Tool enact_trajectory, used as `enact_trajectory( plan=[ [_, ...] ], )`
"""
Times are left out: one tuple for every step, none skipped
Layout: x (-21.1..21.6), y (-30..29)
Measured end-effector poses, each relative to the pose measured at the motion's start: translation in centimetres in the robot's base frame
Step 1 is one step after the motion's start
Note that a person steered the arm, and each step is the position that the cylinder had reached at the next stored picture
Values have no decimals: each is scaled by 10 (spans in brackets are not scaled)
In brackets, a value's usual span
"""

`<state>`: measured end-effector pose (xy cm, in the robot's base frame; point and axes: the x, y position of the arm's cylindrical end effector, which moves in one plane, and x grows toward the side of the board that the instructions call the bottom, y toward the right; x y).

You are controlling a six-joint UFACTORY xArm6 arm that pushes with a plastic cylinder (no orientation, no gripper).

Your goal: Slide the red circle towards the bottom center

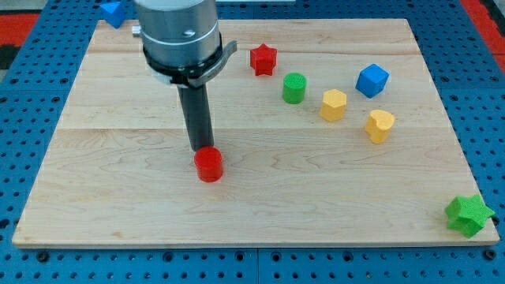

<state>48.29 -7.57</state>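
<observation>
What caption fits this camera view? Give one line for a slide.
My tip sits against the top-left edge of the red circle, low on the wooden board.

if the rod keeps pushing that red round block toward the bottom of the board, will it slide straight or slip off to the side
The red circle stands on a flat end, so it will probably slide rather than roll. Its curved side gives my tip, touching just above it, little to push against, so an off-centre push may let it slip sideways. It looks small and rigid, probably light, on the smooth wooden board.

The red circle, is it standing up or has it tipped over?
Standing up. The red circle sits flat on the board, round top facing up, with my tip just above it.
</observation>
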Motion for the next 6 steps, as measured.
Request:
enact_trajectory(
  plan=[
    [9,19],
    [17,43],
    [49,62],
    [78,62],
    [96,46],
    [98,40]
  ],
)
